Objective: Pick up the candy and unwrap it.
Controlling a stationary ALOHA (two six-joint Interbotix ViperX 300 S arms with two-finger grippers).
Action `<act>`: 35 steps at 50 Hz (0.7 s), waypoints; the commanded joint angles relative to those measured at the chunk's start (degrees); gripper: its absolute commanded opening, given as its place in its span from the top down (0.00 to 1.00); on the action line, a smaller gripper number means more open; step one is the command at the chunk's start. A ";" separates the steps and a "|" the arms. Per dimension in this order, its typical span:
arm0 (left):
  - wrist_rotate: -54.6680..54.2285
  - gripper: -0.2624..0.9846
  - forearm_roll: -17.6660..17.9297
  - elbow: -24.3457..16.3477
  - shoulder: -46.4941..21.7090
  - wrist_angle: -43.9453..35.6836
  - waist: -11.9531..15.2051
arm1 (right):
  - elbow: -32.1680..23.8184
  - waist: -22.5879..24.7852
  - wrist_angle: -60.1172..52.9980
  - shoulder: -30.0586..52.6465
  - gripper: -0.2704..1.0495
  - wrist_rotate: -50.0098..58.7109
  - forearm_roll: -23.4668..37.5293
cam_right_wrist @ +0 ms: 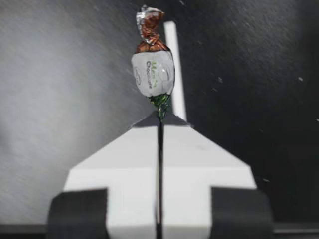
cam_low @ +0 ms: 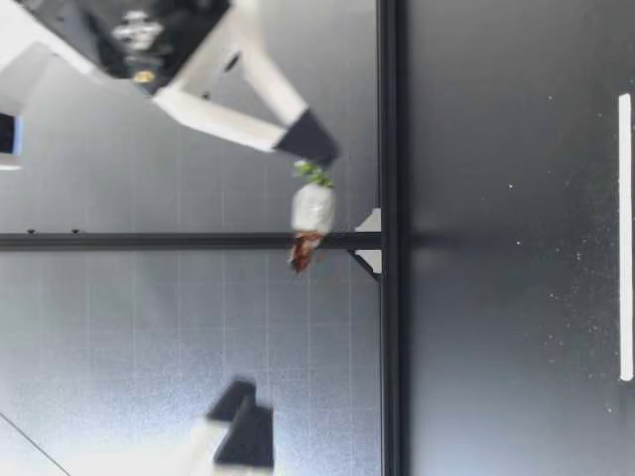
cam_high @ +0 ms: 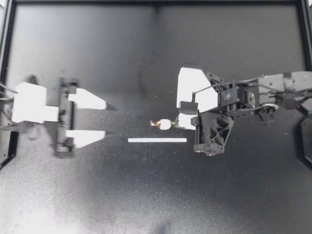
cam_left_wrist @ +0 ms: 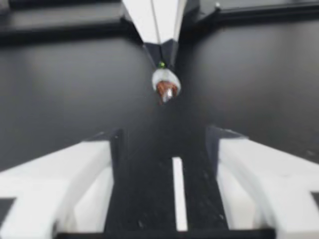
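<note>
Right tool (cam_high: pixel 177 121) pinches glossy oval candy (cam_high: pixel 165 124) by its twisted end.

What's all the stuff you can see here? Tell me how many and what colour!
candy: one, white wrapper with a brown twist and a green twist, held off the table near the middle.
strip: one, white, flat on the table beside the candy.
table: one, black, under everything.
right tool: one, white with black tips, shut on the candy's green twist.
left tool: one, white, open, facing the candy but apart from it.
</note>
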State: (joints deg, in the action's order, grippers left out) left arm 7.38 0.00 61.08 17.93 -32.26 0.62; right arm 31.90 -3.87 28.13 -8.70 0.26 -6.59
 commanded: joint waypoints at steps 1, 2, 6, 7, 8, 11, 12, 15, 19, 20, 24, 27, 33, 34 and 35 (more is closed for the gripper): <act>1.49 0.36 0.09 -2.99 -2.02 -2.29 0.18 | -2.37 0.35 0.18 -1.58 0.95 -0.18 -2.02; 1.76 0.36 0.09 -3.34 -2.37 -2.46 0.18 | -2.55 0.26 0.18 -1.49 0.95 -0.18 -2.11; 2.64 0.36 0.09 -4.48 -3.69 -2.55 0.18 | -2.99 0.26 0.35 -1.41 0.95 -0.18 -2.55; 2.90 0.36 0.09 -4.66 -4.04 -2.55 0.18 | -3.08 0.26 0.44 -1.32 0.95 -0.18 -2.55; 3.08 0.36 0.09 -4.83 -4.31 -2.55 0.18 | -3.08 0.26 0.35 -1.32 0.95 -0.18 -2.55; 3.52 0.36 0.09 -5.27 -4.92 -2.72 0.18 | -3.34 0.26 0.35 -1.14 0.95 -0.09 -2.64; 3.78 0.36 0.09 -5.36 -5.19 -2.81 0.18 | -3.52 0.26 0.35 -1.05 0.95 -0.18 -2.64; 4.31 0.36 0.09 -5.89 -5.54 -2.81 0.18 | -3.78 0.26 0.35 -0.88 0.95 -0.09 -2.72; 4.75 0.37 0.09 -6.42 -5.89 -2.72 0.18 | -4.13 0.26 0.26 -0.70 0.95 -0.09 -2.72; 4.75 0.37 0.09 -6.59 -5.98 -2.81 0.18 | -4.31 0.26 0.26 -0.62 0.95 -0.09 -2.72; 4.83 0.37 0.09 -7.03 -6.42 -2.81 0.18 | -4.75 0.26 0.18 -0.26 0.95 -0.18 -2.64; 4.83 0.37 0.00 -7.56 -6.86 -2.81 0.18 | -4.92 0.26 0.26 -0.09 0.95 -0.35 -2.64; 4.83 0.39 0.00 -8.00 -7.29 -2.81 0.18 | -5.01 0.26 0.26 0.18 0.95 -0.53 -2.64; 4.83 0.39 0.00 -8.09 -7.38 -2.81 0.18 | -5.01 0.26 0.26 0.18 0.95 -0.53 -2.64; 4.75 0.40 0.00 -8.09 -7.29 -2.72 0.18 | -5.01 0.26 0.18 0.18 0.95 -0.53 -2.64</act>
State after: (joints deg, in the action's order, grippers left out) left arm 12.13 0.00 54.32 10.11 -34.45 0.62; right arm 28.30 -3.78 28.65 -8.00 -0.18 -9.14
